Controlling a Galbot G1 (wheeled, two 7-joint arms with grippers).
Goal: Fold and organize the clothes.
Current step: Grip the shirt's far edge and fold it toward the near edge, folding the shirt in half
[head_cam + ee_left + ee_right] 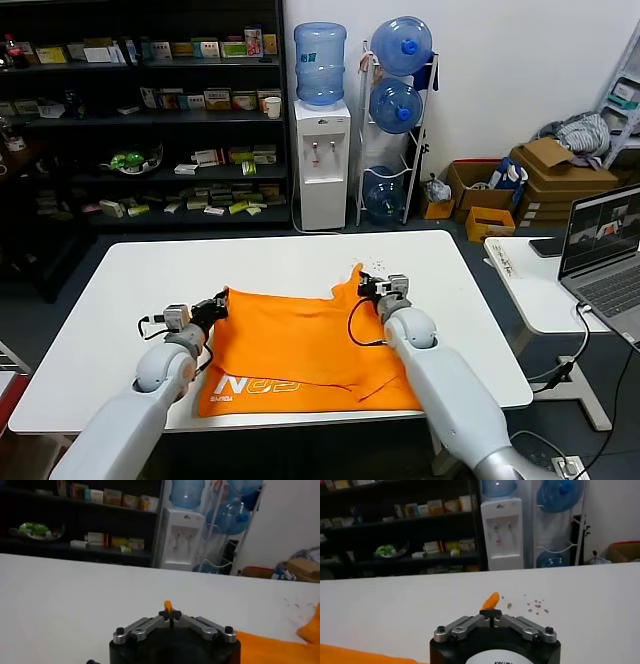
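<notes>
Shirt [300, 350]: orange, lying flat on the white counter [120, 290], centred toward the near edge; white lettering at the near left corner, upside down from the head camera.
Left end effector [218, 304]: at the shirt's far left corner, closed on a pinch of orange cloth; in the left wrist view [170, 611] a small orange tip pokes up between the closed fingers.
Right end effector [372, 287]: at the far right corner, likewise pinched shut on cloth [491, 609], with that corner already standing up off the counter.
Step in hand: judged to be a fold started from the far edge, both corners gripped.
Doing it well: lift both corners evenly, keep the edge taut between them, carry it toward the near hem, and lay corners on corners so no crease runs diagonally.
Risk: both pinches look thin, so a fast pull could slip a corner free.
Hard to make out: how much cloth sits in each grip; sleeves and collar cannot be told apart in the folds; the near hem partly disappears behind the arms.
Farther off: small dark specks [535, 605] on the counter beyond the right corner, too small to identify.
</notes>
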